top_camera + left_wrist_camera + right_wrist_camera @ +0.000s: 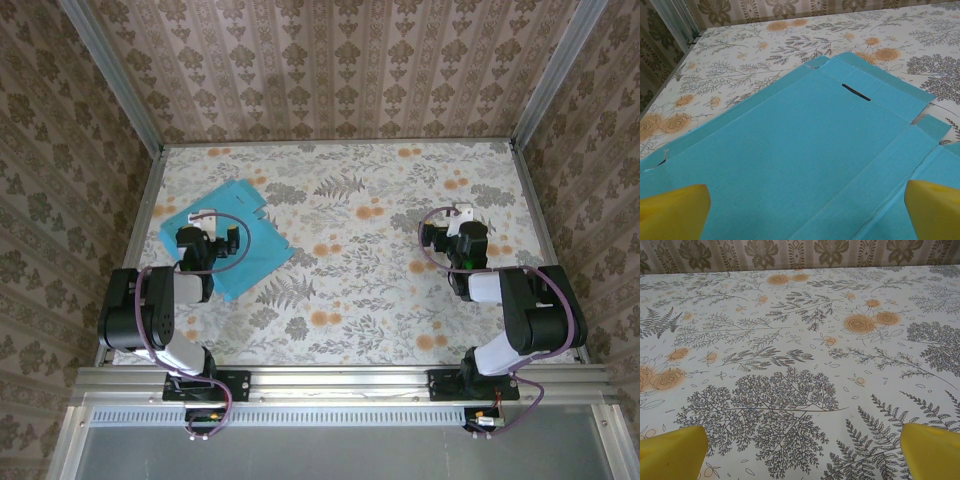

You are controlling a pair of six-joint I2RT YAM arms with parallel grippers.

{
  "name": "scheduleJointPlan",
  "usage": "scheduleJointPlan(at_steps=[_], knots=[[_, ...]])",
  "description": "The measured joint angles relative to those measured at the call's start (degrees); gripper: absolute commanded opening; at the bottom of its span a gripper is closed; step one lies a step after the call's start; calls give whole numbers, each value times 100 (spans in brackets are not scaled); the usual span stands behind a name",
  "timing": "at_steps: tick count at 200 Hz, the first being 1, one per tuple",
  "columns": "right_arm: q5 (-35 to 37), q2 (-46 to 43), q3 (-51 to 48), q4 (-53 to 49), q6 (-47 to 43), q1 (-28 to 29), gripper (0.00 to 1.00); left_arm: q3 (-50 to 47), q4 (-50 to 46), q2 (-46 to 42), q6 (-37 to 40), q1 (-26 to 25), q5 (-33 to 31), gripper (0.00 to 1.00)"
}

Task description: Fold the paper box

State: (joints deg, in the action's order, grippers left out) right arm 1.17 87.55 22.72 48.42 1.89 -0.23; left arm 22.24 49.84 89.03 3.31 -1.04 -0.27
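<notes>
Hovering over the paper box [262, 250] with the left end effector [807, 212] spread wide and holding nothing; box lying flat as a sheet, turquoise face up, on the left part of the floral desk [380, 300], slot [856, 92] and far flap [890, 87] pointing away; right end effector [802, 452] likewise wide and empty, well apart over bare desk. Likely to skate the thin card across the desk if pushed at an edge without pinning; may bend it off its creases or tear it at the slot if pinched too hard.
</notes>
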Motion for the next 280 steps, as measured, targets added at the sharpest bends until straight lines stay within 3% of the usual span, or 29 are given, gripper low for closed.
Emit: scheduleJointPlan(at_steps=[31,52,95,129,146,167,203,280], knots=[[-17,-109,0,-118,0,0,100,-116,98,-160,0,-44,-190,100],[-17,-638,4,-599,2,4,100,-142,-363,-813,33,-280,-575,100],[0,-2168,490,-2199,363,240,100,798,-2966,-2474,-393,-841,-1425,100],[-313,-2658,1285,-3650,1381,472,100,1843,-5021,-2861,-1362,-981,-1637,100],[-476,-2686,1432,-4017,1823,763,100,2229,-5851,-2693,-1725,-981,-1609,100],[-439,-2682,1434,-4485,2151,1530,100,2721,-6710,-2081,-2105,-979,-1543,100],[-391,-2382,1766,-5187,2262,2430,100,3261,-7508,-970,-2605,-870,-1226,100],[-295,-2260,1838,-5440,2542,2826,100,4033,-7764,787,-3248,-905,-509,100]])
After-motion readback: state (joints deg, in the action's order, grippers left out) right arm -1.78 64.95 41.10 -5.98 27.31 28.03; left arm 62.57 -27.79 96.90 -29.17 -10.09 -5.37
